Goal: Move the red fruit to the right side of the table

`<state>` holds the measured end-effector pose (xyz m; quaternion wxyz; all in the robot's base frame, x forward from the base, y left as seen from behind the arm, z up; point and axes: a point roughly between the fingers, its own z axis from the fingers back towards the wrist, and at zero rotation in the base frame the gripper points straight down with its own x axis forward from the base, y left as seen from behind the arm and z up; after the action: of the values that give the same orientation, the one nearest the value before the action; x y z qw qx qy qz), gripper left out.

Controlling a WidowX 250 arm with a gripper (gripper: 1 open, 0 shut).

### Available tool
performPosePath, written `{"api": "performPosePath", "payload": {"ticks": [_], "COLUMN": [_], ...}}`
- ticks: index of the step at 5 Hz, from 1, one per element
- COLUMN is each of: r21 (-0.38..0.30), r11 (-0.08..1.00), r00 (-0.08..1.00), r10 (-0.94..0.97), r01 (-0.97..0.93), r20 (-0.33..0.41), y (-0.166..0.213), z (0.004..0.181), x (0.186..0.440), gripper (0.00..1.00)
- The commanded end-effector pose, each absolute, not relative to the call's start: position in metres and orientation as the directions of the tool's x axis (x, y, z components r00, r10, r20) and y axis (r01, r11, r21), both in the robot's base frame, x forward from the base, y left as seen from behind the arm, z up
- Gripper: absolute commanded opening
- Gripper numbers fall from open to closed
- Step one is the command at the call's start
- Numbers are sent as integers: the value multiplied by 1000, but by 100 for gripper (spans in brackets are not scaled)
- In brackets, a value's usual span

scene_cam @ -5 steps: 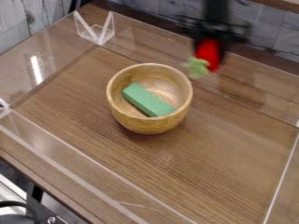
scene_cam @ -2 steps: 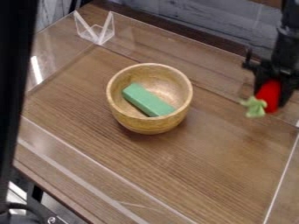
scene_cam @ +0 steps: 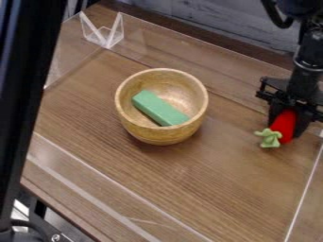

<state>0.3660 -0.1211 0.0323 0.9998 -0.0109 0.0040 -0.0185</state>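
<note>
Camera view, single frame. Your arm comes in from the top right corner and hangs nearly vertical, wrist straight, with the gripper (scene_cam: 289,124) pointing straight down at the right side of the table (scene_cam: 190,180).

Jaws: drawn in narrow and clamped on the red fruit (scene_cam: 284,127). You can see the red body between the black fingers and the green leafy top sticking out low on the left of them.

The fruit sits very low over the wood, close to the clear acrylic wall (scene_cam: 303,203) at the right edge; you cannot tell from this angle whether it touches the surface.

The wooden bowl (scene_cam: 161,106) stands near the table's middle, well apart to the left of the gripper, and holds the green block (scene_cam: 159,107), lying flat inside.

A dark vertical bar crosses the left of the frame, blurred.
</note>
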Motion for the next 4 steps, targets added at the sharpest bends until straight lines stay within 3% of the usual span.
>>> {"api": "performPosePath", "payload": {"ticks": [1, 3, 4], "r21": [-44, -24, -13], "r11": [997, 982, 992], "r00": [991, 968, 973], "r10": [-63, -178, -120], "r01": [68, 185, 125], "r20": [114, 177, 195], "y": [-128, -114, -114], "z": [80, 85, 86], "x": [372, 374, 373], "gripper": [0, 0, 0]}}
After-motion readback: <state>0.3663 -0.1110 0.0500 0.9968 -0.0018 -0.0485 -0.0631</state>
